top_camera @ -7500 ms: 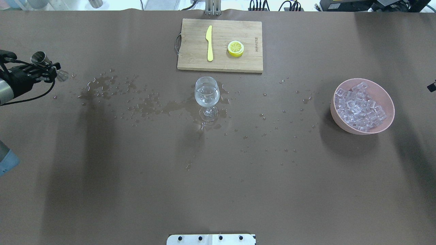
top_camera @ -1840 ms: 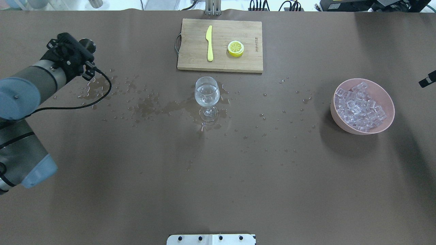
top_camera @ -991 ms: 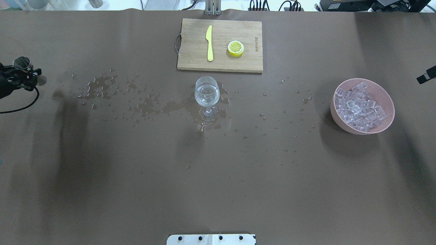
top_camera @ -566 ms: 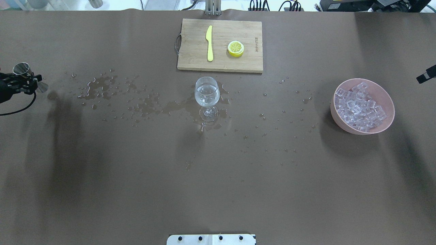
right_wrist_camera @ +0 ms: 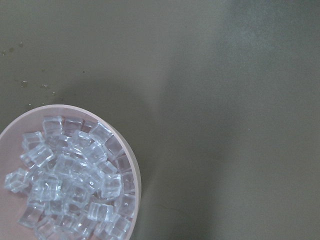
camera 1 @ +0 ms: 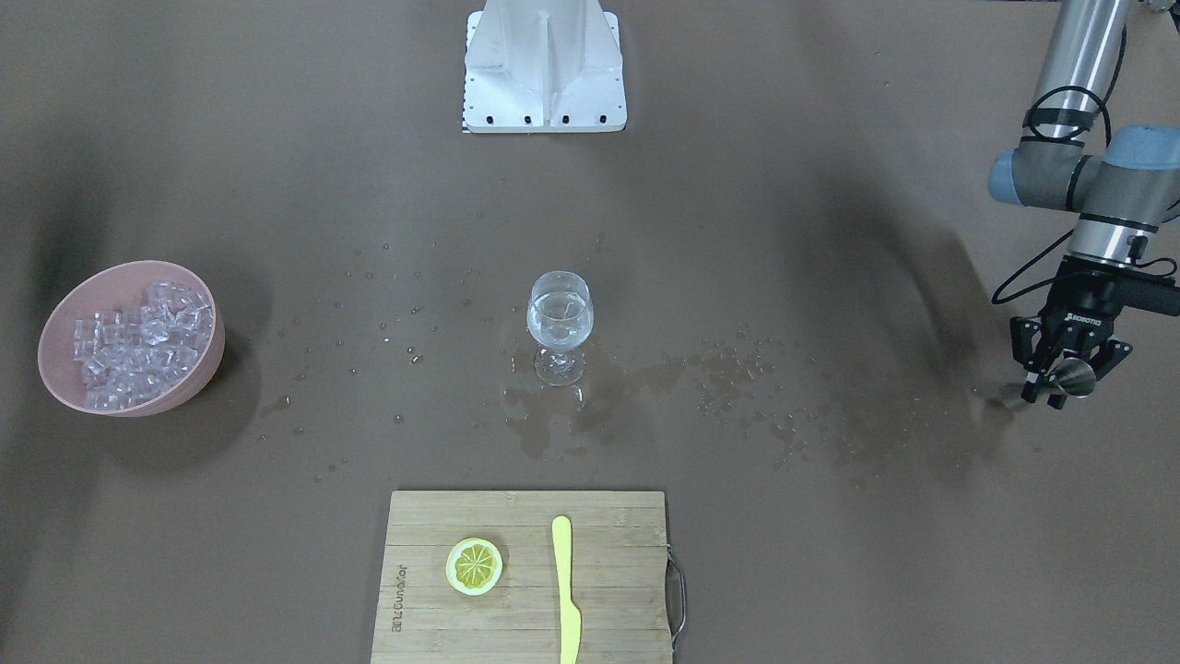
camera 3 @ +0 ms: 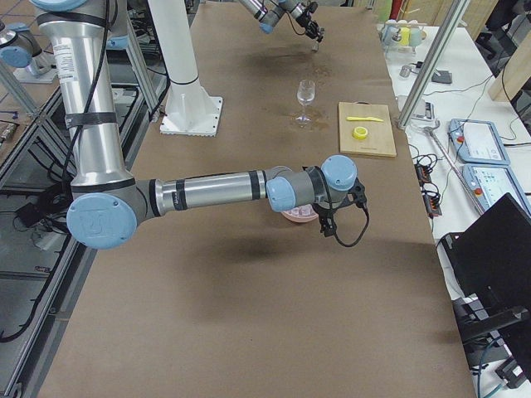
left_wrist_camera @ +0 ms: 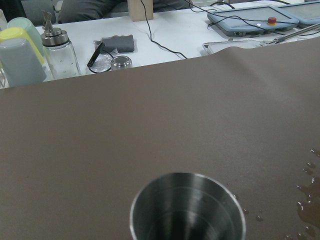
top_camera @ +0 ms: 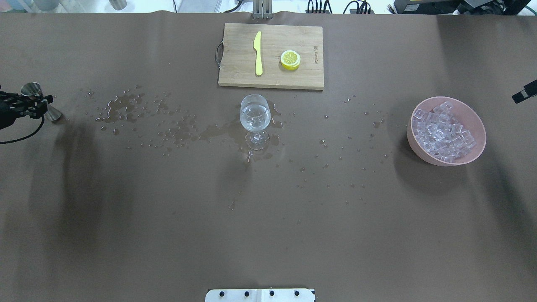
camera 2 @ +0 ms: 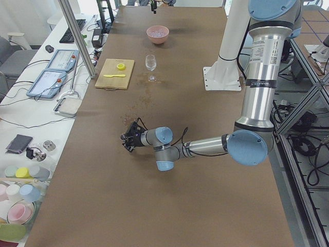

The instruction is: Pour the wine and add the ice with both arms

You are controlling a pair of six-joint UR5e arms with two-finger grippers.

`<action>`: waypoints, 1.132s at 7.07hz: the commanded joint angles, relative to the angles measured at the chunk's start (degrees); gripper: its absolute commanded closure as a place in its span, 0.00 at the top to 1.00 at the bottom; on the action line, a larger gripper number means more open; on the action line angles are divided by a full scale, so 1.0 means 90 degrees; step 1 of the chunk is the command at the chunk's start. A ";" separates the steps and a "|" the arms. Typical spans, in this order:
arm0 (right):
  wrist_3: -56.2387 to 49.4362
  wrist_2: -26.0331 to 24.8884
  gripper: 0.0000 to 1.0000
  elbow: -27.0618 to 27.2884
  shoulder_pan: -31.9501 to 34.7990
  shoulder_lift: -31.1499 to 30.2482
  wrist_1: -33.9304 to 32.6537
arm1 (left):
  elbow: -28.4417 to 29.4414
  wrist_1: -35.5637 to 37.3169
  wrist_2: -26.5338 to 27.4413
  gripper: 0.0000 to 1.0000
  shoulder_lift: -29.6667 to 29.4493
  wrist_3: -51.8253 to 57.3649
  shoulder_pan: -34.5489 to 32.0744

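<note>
Front-facing view: left jaws pinch jigger (camera 1: 1069, 376) low at right end of tabletop (camera 1: 830, 572); wine (camera 1: 559, 323) sits in centre glass (camera 1: 559, 371), ice (camera 1: 138, 341) in bowl (camera 1: 189, 385). I'd lower straight, release once base seats flat. Right jaws: can't tell.

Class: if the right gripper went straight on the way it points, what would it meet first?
Probably the bare table cover just beside the pink bowl of ice; the rim is close, so depth leaves doubt.

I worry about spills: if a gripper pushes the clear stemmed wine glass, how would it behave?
The clear stemmed wine glass probably tips easily: wide bowl atop a thin stem. Its foot stands in a wet patch, so it may slide. Thin glass, likely fragile.
</note>
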 commanded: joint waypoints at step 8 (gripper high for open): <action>0.0381 -0.0039 1.00 0.0283 -0.0002 -0.0058 0.0000 | -0.0915 -0.0474 -0.2150 0.98 0.1596 -0.0377 -0.0831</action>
